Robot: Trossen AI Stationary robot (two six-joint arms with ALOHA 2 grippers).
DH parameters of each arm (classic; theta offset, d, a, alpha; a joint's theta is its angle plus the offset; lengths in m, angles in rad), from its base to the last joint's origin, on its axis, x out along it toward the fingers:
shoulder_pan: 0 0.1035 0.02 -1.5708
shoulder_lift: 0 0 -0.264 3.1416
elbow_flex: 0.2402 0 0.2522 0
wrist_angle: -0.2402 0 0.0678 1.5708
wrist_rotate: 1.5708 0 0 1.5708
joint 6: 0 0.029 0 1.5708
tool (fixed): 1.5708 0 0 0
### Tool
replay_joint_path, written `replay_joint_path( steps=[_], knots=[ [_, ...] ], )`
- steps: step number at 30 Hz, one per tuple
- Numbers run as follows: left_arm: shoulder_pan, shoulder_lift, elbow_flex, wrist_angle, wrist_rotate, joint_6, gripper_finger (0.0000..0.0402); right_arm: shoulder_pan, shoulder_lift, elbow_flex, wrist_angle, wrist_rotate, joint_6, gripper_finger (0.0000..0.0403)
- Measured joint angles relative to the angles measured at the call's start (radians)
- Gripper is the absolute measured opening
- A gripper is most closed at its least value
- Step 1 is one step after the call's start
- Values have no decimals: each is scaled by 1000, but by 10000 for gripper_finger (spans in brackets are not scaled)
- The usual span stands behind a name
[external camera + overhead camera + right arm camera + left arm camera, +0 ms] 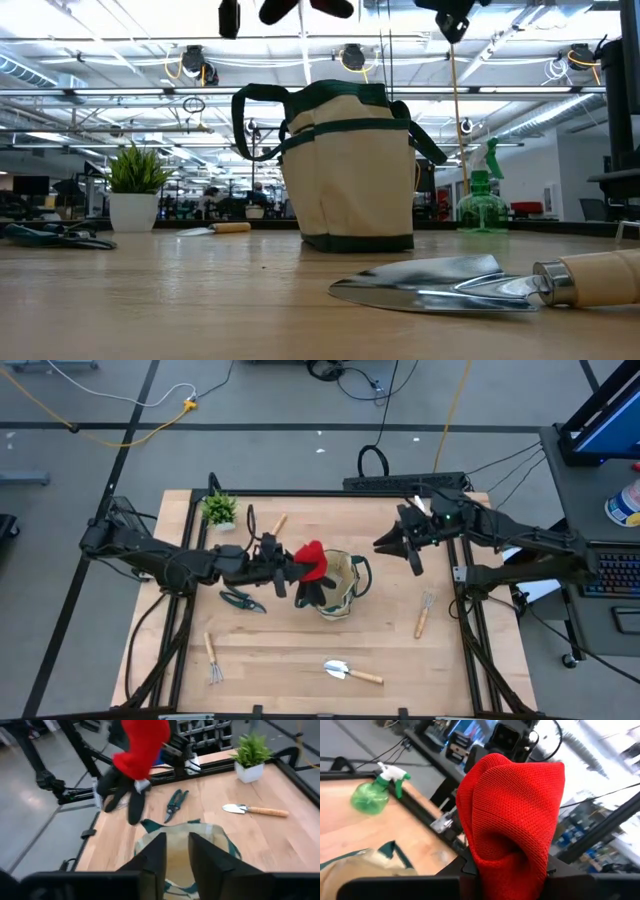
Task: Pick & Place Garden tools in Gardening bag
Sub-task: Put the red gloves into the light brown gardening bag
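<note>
Glove (311, 565), red and black: hanging in the middle of the high view, its dark fingers drooping at the left edge of the gardening bag (343, 585). The left gripper (291, 571) is carrying it, jaws clamped on the red cuff.

Gardening bag, beige with dark trim: standing upright at the centre of the worktop (290, 660), mouth open.

Right gripper (411, 548): hanging in the air right of the bag, holding nothing, jaws standing only a narrow gap apart.

Pruning shears (242, 600): lying left of the bag, below the left arm.

Trowel (351, 672), wooden handle: lying at lower centre.

Hand fork (424, 613): lying right of the bag. A second fork (212, 658) is lying at lower left.

Second trowel (276, 526): lying at upper centre-left, partly hidden by the left arm.

Spray bottle (482, 199), green: standing at the far right edge of the worktop in the low view.

Potted plant (220, 512): sitting at the upper left corner.
</note>
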Motion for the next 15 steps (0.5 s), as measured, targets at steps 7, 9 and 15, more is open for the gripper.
replay_joint_path(
  steps=[7, 9, 15],
  knots=[
    [-11, 0, 177, -353, -78, -131, 77, 0, -110, -108, 49, -3, 8, 4],
    [-11, 0, 201, -413, -103, -194, 77, 0, -148, -135, 54, -3, 9, 5],
    [-11, 3, 214, -466, -129, -347, 77, 0, -261, -201, 52, -3, 0, 2]
  ],
)
